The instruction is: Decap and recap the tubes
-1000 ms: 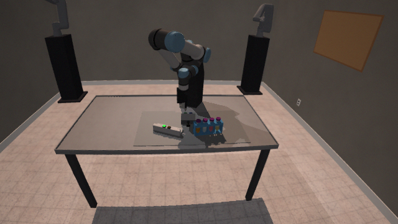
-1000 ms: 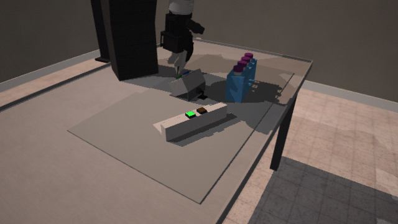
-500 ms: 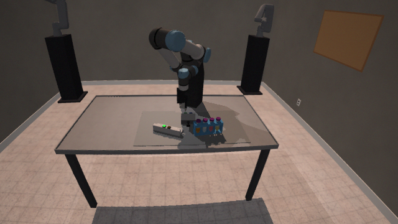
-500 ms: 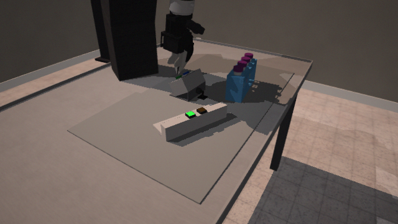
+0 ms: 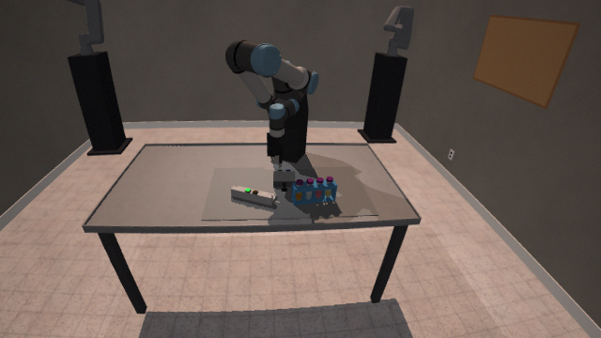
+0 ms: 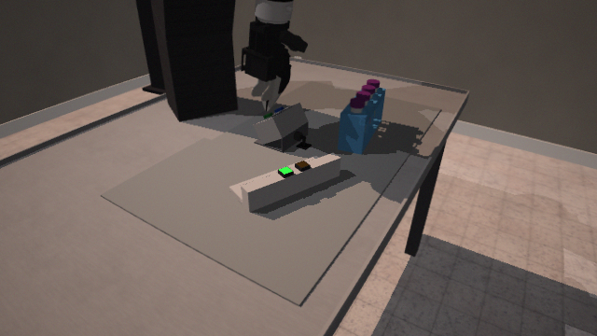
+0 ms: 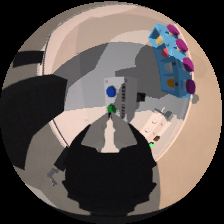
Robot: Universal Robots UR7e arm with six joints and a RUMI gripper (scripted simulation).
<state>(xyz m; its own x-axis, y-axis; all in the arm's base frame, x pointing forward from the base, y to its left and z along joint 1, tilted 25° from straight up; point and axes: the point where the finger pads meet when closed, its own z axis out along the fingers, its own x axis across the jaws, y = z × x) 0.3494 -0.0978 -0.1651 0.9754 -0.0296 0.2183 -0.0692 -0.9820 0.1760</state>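
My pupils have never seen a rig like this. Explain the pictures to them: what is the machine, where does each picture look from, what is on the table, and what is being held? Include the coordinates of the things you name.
The machine is one jointed robot arm (image 5: pixel 265 60) with a two-jaw gripper (image 5: pixel 280 161) (image 6: pixel 267 108) (image 7: pixel 110 112). The top view looks down across the whole table (image 5: pixel 164 188); the exterior view looks from nearer, at one side; the round wrist view looks along the gripper.

On the table stand a blue rack (image 5: pixel 314 199) (image 6: pixel 352 133) (image 7: pixel 175 90) of four tubes with purple caps, a pale tray (image 5: pixel 263 199) (image 6: pixel 296 188) with its green lamp lit, and a key housing (image 5: pixel 284 178) (image 6: pixel 285 127). The shut gripper holds nothing; its tips are at the green key (image 6: pixel 268 116) (image 7: pixel 111 108).
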